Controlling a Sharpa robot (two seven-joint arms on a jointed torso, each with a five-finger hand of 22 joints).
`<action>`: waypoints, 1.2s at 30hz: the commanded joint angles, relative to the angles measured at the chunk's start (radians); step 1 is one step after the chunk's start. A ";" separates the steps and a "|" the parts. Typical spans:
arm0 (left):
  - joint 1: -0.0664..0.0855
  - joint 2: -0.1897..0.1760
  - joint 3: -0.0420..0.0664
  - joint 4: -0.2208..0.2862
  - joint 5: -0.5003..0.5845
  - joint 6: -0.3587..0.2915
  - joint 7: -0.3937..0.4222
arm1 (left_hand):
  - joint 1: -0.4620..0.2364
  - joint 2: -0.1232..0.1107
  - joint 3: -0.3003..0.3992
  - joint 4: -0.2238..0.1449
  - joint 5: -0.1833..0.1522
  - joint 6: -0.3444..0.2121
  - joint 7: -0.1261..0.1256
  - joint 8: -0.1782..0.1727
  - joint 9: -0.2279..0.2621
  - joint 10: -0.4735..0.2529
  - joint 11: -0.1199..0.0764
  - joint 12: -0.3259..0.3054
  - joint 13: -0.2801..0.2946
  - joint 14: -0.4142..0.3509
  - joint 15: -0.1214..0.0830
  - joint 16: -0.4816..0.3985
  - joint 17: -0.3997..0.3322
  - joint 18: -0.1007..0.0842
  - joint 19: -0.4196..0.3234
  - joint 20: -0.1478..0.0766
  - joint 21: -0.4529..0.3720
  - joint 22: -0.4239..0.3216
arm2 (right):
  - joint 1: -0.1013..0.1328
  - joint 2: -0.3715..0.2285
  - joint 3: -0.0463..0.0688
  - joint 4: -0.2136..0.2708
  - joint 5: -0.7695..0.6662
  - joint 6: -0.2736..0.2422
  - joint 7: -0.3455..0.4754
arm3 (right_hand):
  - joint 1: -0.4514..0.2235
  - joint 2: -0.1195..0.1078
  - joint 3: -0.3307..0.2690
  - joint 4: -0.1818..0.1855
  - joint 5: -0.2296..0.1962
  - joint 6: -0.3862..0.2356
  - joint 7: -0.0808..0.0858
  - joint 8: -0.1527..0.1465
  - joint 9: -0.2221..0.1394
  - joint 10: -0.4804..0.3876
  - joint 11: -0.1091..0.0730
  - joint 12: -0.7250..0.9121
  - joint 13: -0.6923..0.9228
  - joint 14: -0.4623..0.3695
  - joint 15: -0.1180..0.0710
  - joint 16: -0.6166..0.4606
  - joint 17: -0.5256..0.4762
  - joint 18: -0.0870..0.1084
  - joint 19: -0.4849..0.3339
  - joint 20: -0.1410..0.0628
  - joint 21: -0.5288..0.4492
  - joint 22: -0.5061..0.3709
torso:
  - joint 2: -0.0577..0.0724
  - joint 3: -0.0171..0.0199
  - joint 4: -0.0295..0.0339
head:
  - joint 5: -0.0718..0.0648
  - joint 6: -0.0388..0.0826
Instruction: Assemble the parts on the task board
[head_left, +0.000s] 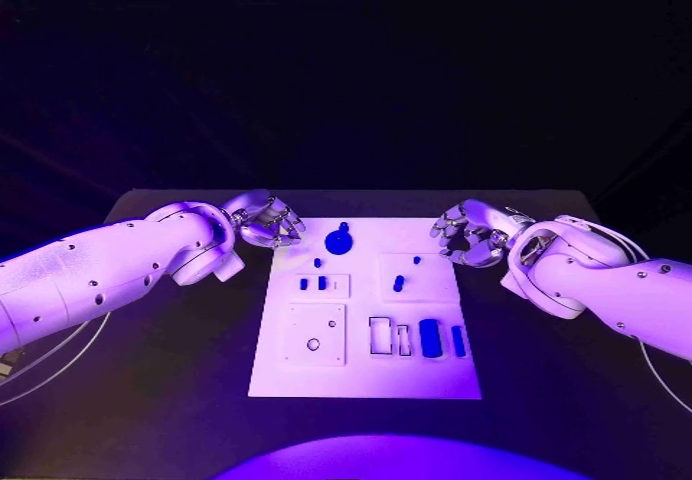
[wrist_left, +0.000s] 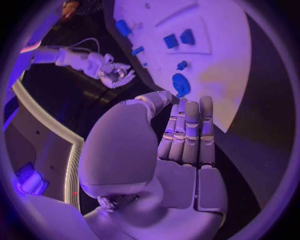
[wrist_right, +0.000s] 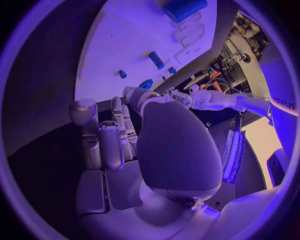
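Note:
The white task board (head_left: 361, 375) lies in the middle of the table. At its far edge sits a round blue part (head_left: 339, 240) (wrist_left: 180, 84). Small blue pieces (head_left: 313, 284) and a blue peg (head_left: 398, 284) (wrist_right: 157, 60) stand in the board's middle plates. A blue block (head_left: 430, 338) (wrist_right: 183, 7) and a blue bar (head_left: 459, 340) lie near the front right. My left hand (head_left: 267, 220) (wrist_left: 181, 145) hovers off the board's far left corner, fingers partly curled, holding nothing. My right hand (head_left: 469, 232) (wrist_right: 119, 145) hovers at the far right corner, also holding nothing.
The black table (head_left: 144, 350) extends on both sides of the board. A square plate with a round hole (head_left: 315, 335) occupies the board's front left. A thin cable (head_left: 58, 370) hangs below my left arm.

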 joint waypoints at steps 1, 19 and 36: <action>0.001 -0.017 0.002 0.031 0.399 0.023 0.156 | 0.002 0.009 -0.010 -0.004 0.002 -0.005 0.000 0.008 0.000 -0.017 0.001 0.010 0.007 -0.016 0.002 -0.013 -0.007 0.013 -0.004 0.004 -0.016 -0.010 | -0.006 0.021 0.000 -0.015 -0.190 0.057 -0.043 | -0.014 -0.003 0.002 -0.006 -0.007 0.008 -0.001 -0.006 -0.002 -0.004 0.004 -0.013 -0.010 0.035 -0.003 0.005 0.002 -0.010 0.000 -0.006 0.005 0.002 | 0.001 -0.0005 0.0023 | -0.008 0.003; 0.001 -0.063 0.003 0.126 0.588 0.056 0.247 | 0.020 0.019 -0.016 -0.018 0.005 -0.006 0.001 0.019 0.002 -0.034 0.003 0.024 0.015 -0.028 0.003 -0.024 -0.013 0.013 -0.004 0.004 -0.029 -0.017 | -0.030 0.137 -0.005 -0.101 -0.282 0.115 -0.070 | -0.038 0.008 0.017 -0.021 -0.010 0.032 -0.020 -0.004 -0.003 0.010 -0.013 -0.042 -0.040 0.048 -0.013 0.031 0.038 -0.019 0.021 -0.012 0.060 0.038 | 0.005 -0.0024 0.0000 | -0.018 0.000; 0.001 -0.073 0.003 0.140 0.596 0.064 0.245 | 0.022 0.019 -0.019 -0.021 0.005 -0.012 0.003 0.019 0.001 -0.040 0.005 0.028 0.017 -0.032 0.004 -0.027 -0.015 0.013 -0.005 0.005 -0.031 -0.017 | -0.046 0.158 -0.006 -0.117 -0.294 0.132 -0.073 | -0.058 0.024 0.039 -0.032 -0.007 0.072 -0.026 0.009 0.005 0.064 -0.018 -0.056 -0.057 0.052 -0.017 0.040 0.047 -0.024 0.032 -0.016 0.088 0.061 | 0.004 -0.0016 -0.0003 | -0.020 -0.008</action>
